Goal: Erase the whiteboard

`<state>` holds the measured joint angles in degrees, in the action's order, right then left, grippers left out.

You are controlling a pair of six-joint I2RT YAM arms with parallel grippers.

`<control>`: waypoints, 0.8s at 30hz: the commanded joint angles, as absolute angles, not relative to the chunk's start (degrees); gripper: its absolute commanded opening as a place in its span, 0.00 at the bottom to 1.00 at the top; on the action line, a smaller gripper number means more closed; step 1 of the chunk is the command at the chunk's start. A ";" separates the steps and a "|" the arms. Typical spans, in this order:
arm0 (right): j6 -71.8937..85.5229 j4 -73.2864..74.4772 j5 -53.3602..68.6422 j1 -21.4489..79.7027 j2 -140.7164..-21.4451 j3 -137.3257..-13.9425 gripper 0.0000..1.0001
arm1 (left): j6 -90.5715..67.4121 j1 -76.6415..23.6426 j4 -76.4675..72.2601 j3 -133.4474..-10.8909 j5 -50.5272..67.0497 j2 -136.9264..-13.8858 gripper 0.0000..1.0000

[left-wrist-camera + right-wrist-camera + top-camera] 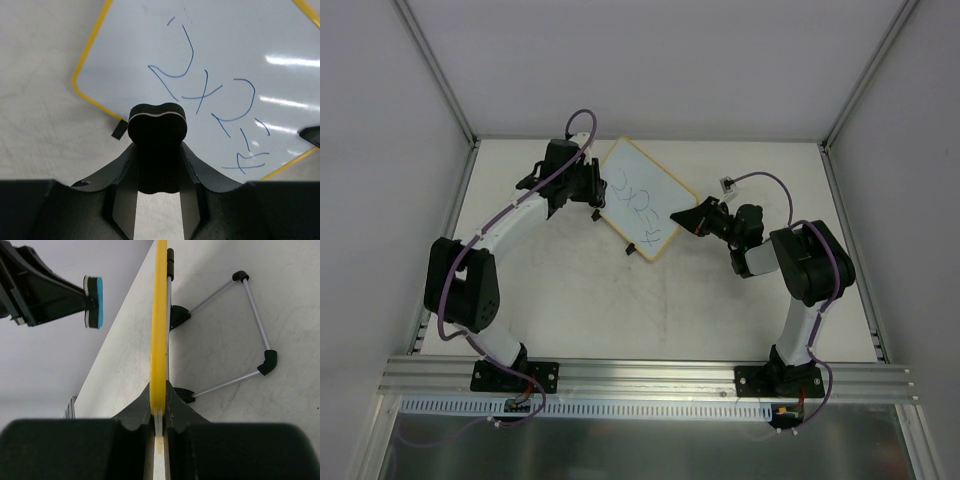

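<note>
Whiteboard [638,200] at mid-table [570,300], turned cornerwise, w/ tan frame and dark scribbles [628,196] across its middle. Left gripper [590,187] is at the board's upper-left edge. Right gripper [682,218] is at the lower-right edge, fingers prob. pinching the frame; too small to be sure. Small black clip [631,248] by the bottom corner. Both arms bend inward twd the board.

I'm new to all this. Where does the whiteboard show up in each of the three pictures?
Top external: the whiteboard is the white diamond at centre, between the two arms.
Left wrist: it fills the upper right, blue scribbles showing.
Right wrist: edge-on, its yellow frame a vertical strip at centre, pinched by the right tool.
Shared landmark: the left tool holding the eraser, beside the board in every view.
</note>
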<state>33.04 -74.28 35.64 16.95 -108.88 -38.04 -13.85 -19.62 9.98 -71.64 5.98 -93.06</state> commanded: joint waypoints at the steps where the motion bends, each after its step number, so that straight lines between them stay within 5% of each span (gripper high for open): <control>1: 33.48 -87.36 36.91 16.70 -109.34 -39.73 0.02 | -9.67 -19.51 7.21 -76.90 6.60 -96.15 0.00; 24: 33.49 -87.71 37.18 16.70 -109.60 -39.81 0.02 | -7.03 -18.99 -1.05 -92.54 6.42 -113.02 0.00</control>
